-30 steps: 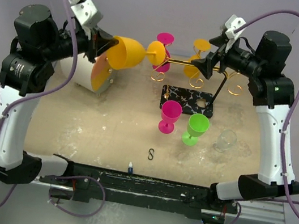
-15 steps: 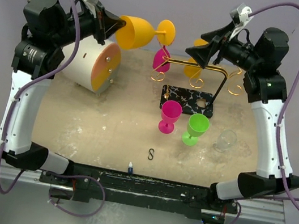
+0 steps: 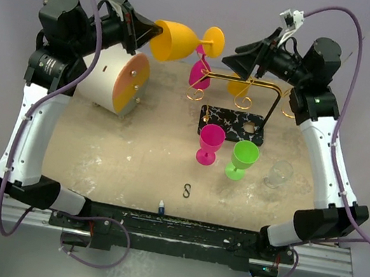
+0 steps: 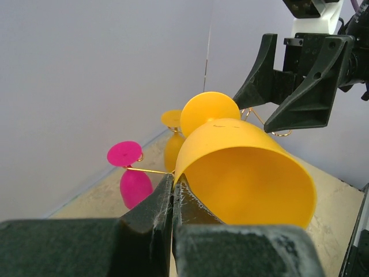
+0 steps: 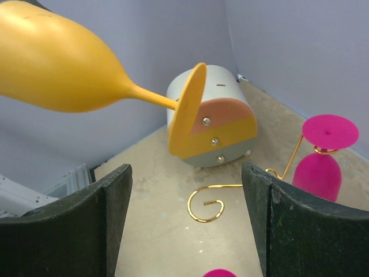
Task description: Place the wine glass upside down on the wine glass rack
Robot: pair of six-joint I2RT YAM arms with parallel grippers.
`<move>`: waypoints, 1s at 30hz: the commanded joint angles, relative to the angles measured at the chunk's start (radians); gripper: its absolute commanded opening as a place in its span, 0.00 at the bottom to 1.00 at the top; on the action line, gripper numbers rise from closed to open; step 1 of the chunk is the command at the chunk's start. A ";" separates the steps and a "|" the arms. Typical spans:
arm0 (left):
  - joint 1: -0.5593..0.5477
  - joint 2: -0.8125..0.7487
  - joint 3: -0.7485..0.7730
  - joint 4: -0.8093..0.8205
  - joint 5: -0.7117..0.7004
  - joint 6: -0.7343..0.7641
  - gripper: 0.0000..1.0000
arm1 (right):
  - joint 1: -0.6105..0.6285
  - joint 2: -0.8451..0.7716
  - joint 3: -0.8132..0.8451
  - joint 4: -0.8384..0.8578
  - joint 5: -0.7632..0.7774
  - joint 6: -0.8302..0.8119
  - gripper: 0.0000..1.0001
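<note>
wine glass (image 3: 176, 41) was unracked, sideways at 11 o'clock of wine glass rack (image 3: 265, 86) | left gripper (image 3: 137, 31) clamped its rim; right gripper (image 3: 244, 62) gaped, empty | invert-and-hang was pending

The left arm (image 3: 30, 127) and right arm (image 3: 326, 162) rise steeply from their bases, elbows out, with the wrists turned inward toward each other high over the far side. The left gripper (image 3: 148, 33) points right, its 2 fingers (image 4: 151, 210) pinched together on the rim of the wine glass (image 3: 176, 41). The right gripper (image 3: 239, 56) points left toward it, jaws spread wide, near it but apart.
</note>
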 commanded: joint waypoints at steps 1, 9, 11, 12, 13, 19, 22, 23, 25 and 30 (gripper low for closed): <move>0.004 -0.008 -0.018 0.094 0.029 -0.046 0.00 | 0.031 -0.012 0.004 0.106 -0.009 0.076 0.78; 0.003 -0.029 -0.047 0.101 0.031 -0.035 0.00 | 0.054 0.022 0.045 0.077 0.085 0.073 0.64; 0.004 -0.028 -0.049 0.106 0.026 -0.035 0.00 | 0.060 0.025 0.054 0.065 0.103 0.056 0.59; 0.004 -0.026 -0.048 0.107 0.024 -0.035 0.00 | 0.063 0.025 0.056 0.058 0.114 0.051 0.57; 0.004 -0.025 -0.045 0.107 0.021 -0.034 0.00 | 0.064 0.026 0.058 0.053 0.124 0.048 0.55; 0.003 -0.022 -0.049 0.106 0.016 -0.022 0.00 | 0.078 0.044 0.064 0.049 0.149 0.058 0.51; 0.004 -0.018 -0.048 0.106 0.013 -0.016 0.00 | 0.092 0.055 0.078 0.049 0.147 0.062 0.48; 0.004 -0.016 -0.049 0.106 0.013 -0.014 0.00 | 0.097 0.059 0.082 0.046 0.150 0.061 0.47; 0.003 -0.012 -0.049 0.107 0.009 -0.008 0.00 | 0.104 0.065 0.090 0.042 0.158 0.063 0.45; -0.002 -0.009 -0.052 0.102 0.001 0.008 0.00 | 0.109 0.076 0.099 0.036 0.180 0.070 0.27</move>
